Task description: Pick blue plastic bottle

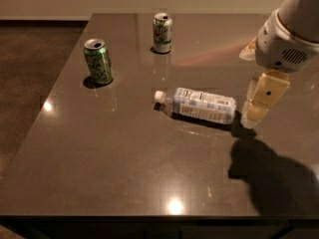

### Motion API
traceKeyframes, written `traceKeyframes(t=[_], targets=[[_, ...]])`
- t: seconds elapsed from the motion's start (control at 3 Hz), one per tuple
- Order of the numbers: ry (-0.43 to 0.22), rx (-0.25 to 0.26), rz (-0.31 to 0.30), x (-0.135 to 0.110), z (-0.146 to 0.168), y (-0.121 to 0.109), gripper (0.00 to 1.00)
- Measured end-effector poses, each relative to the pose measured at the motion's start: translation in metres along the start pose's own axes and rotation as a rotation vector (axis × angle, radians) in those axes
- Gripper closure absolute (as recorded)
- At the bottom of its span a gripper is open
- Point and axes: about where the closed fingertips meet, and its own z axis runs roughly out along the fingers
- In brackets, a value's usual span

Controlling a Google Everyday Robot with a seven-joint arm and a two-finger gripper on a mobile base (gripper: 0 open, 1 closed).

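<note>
**Q:** What lies on the dark table (124,173), left to right?

**A:** Farthest to the left of the gripper (259,103), and well apart from it, a green drink can (98,61) stands upright. A second, mostly silver can (162,32) stands upright too, beyond the gripper and to its left. Then comes the blue plastic bottle (199,105), lying on its side. The gripper itself hangs at the right, low over the table, below the arm's white wrist housing (286,46).

**Q:** How does the bottle lie from the gripper?

**A:** Just to its left. The bottle's long axis runs nearly left to right. Its white cap (159,96) points away from the gripper and its base end is just beside it. They do not touch. By my judgement, a grasp would call for a short shift left, closing across the labelled body.

**Q:** Is the gripper released, or clenched on something?

**A:** It is released. The bottle rests on the table, not lifted.

**Q:** Anything inside the containers?

**A:** Both cans and the bottle hide their contents.
</note>
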Motion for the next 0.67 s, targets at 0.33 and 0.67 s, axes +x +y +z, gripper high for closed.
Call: traceKeyframes(t=[0.33, 0.67], targets=[[-0.032, -0.038, 0.000, -0.014, 0.030, -0.013, 0.00], [-0.043, -0.065, -0.002, -0.028, 0.059, -0.022, 0.00]])
